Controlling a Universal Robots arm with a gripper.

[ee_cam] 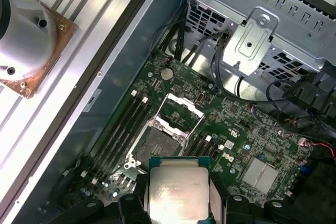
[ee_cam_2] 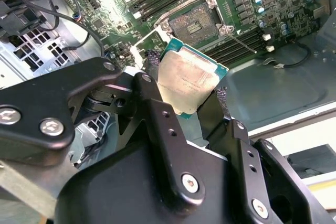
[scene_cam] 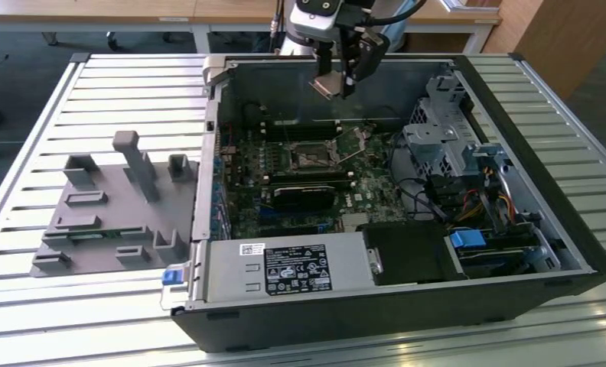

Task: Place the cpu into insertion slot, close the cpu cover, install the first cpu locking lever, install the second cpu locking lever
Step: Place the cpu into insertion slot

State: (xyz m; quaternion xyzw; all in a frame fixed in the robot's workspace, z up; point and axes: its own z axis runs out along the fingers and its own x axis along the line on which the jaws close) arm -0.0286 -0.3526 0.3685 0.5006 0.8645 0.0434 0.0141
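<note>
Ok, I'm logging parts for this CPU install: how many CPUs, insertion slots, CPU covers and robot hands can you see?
cpu: 1, gripped in the hand
insertion slot: 1, no chip in it
cpu cover: 1, raised open
hand: 1
Total: 4

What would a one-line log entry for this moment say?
gripper: shut on chip | place: above the open computer case | socket: empty | socket cover: open
</note>
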